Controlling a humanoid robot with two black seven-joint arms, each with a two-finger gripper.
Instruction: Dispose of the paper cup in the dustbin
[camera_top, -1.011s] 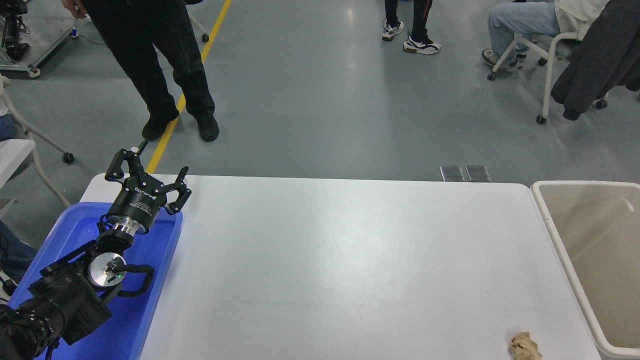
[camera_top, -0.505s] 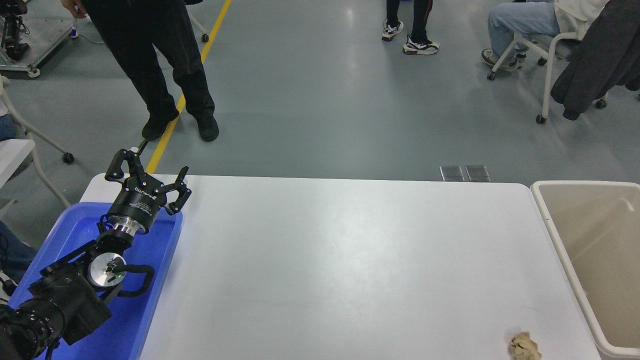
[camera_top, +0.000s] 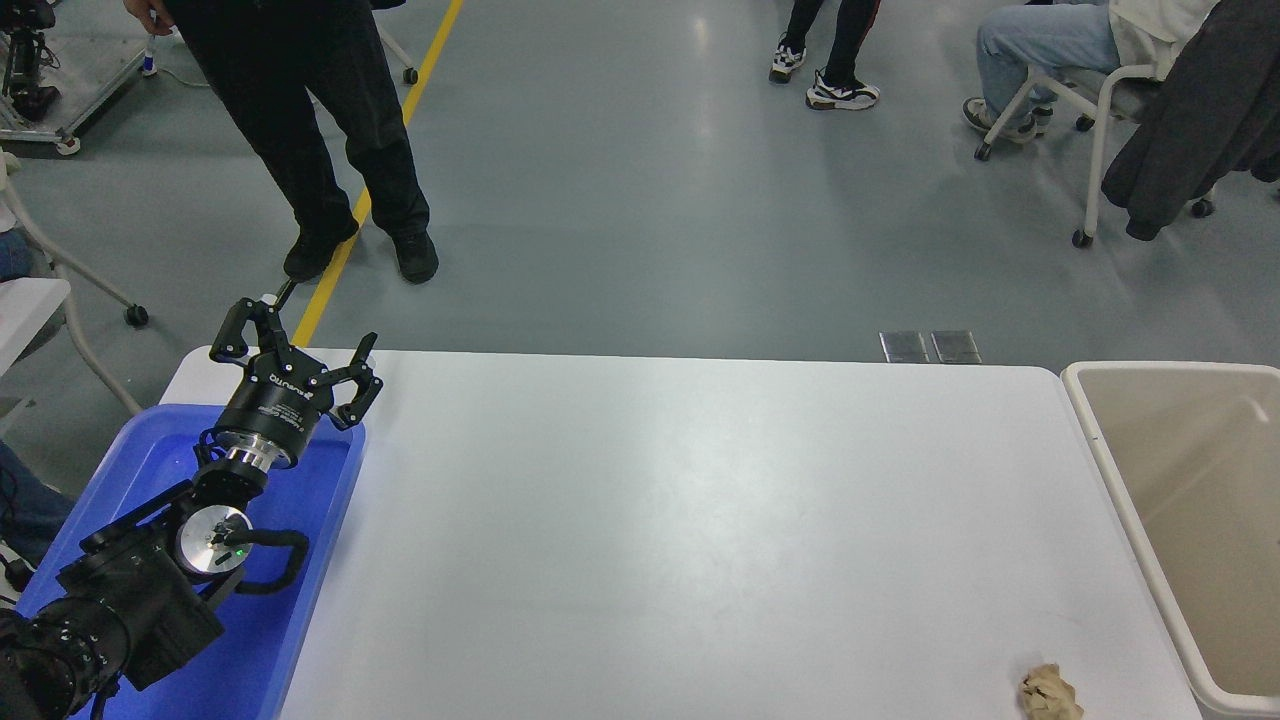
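We find some print: a short white brand mark and smaller lines beneath it on the black collar of the left tool (camera_top: 297, 355), which sits at about 8 o'clock in the head view. The lettering runs upside down and slanted from where we look, and it is too small for us to spell out with any certainty. Below it on the same arm, a round silver cap carries faint dark markings that we cannot read either. We see no other legible words, numbers, labels or signs anywhere.
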